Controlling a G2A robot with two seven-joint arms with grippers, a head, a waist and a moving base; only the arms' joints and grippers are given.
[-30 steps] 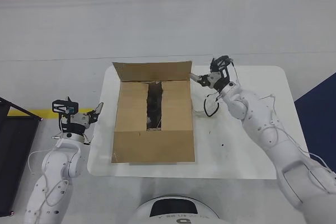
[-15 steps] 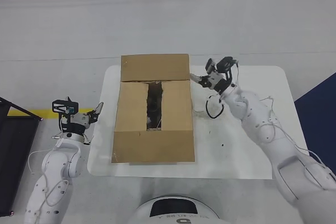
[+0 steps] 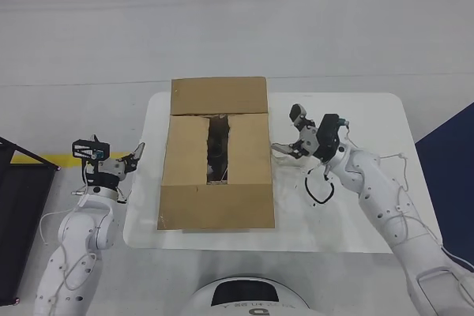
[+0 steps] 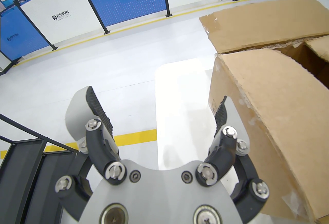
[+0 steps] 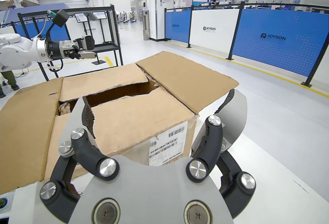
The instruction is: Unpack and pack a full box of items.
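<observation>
Top view: cardboard box (image 3: 186, 174) sits mid-frame on the white table (image 3: 347, 213), its inner flaps parted by a narrow slot. Right gripper (image 3: 290, 130), spread wide and empty, is just beside the box's right edge. Left gripper (image 3: 136, 156), likewise spread and empty, hangs off the table's left edge.

Cardboard box (image 3: 186, 166): one, with four flaps. Shipping label (image 5: 167, 144): one, on its side. Counter (image 3: 340, 213): one. End effectors: two, the left end effector (image 4: 156, 99) and the right end effector (image 5: 158, 99). Black rack (image 3: 8, 205): one.
</observation>
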